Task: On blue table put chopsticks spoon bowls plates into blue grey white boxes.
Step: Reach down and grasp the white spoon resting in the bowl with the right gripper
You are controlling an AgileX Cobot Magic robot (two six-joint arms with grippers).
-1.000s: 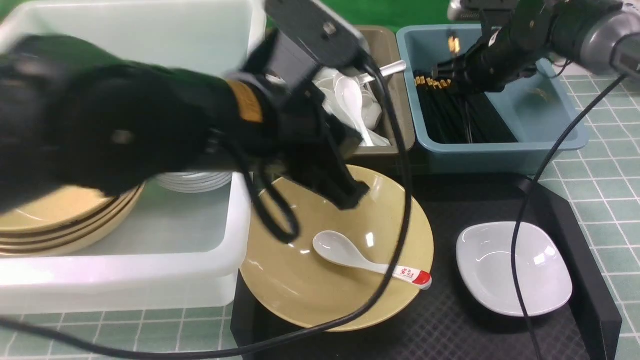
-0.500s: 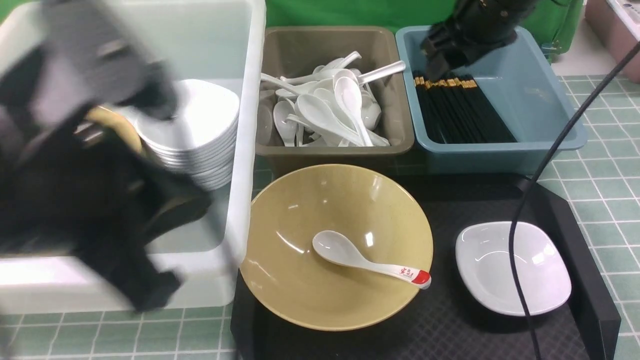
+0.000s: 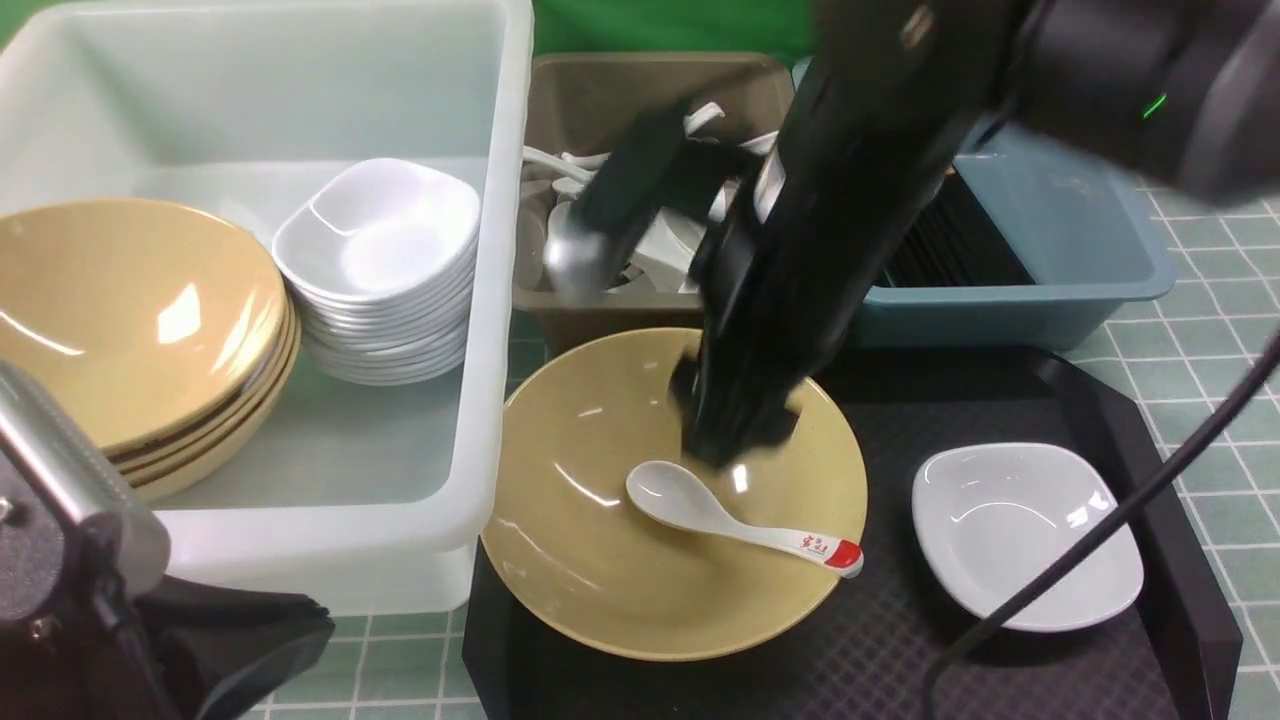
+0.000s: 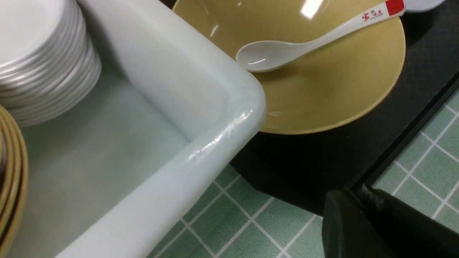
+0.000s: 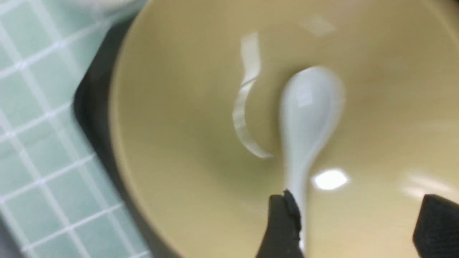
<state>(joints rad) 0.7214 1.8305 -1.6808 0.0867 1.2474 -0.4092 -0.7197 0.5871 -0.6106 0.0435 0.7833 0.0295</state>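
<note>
The spoon (image 3: 735, 520) lies inside a tan bowl (image 3: 600, 580), scoop near the middle and red-tipped handle resting on the rim. The bowl sits on a black tray (image 3: 900, 650) on the table (image 3: 1200, 380), with a white plate (image 3: 1020, 535) beside it. The right pincer (image 3: 738, 435) hangs just over the spoon's scoop, released, jaws wide apart and holding nothing. Behind stand the grey box (image 3: 640, 322) of spoons and the blue box (image 3: 1000, 315) of chopsticks (image 3: 960, 250). The left pincer (image 4: 353, 222) is clenched and empty, high over the table near the white tub (image 3: 495, 330) corner.
</note>
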